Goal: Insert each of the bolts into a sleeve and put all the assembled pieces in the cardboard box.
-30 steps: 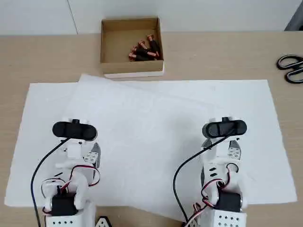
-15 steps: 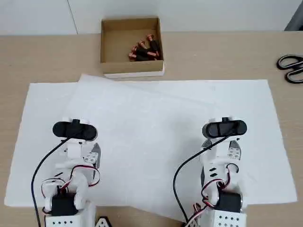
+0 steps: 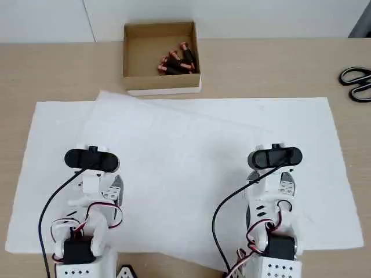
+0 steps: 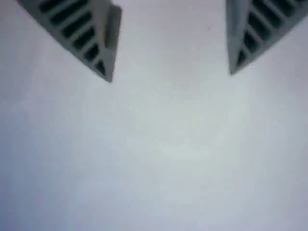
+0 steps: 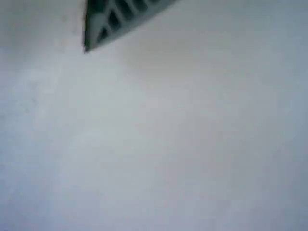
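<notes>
Assembled bolt-and-sleeve pieces (image 3: 177,59) lie heaped in the cardboard box (image 3: 132,58) at the worktop's (image 3: 58,69) far side, well apart from both arms. Left gripper (image 4: 170,76): spread, empty, above white paper (image 3: 185,150). Right gripper (image 3: 285,184): above the paper, state cannot be told.

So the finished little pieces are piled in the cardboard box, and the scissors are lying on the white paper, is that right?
Not quite. The pieces are piled in the cardboard box, but the scissors lie on the bare table beyond the edge of the white paper, not on it. The high view shows this.
</notes>
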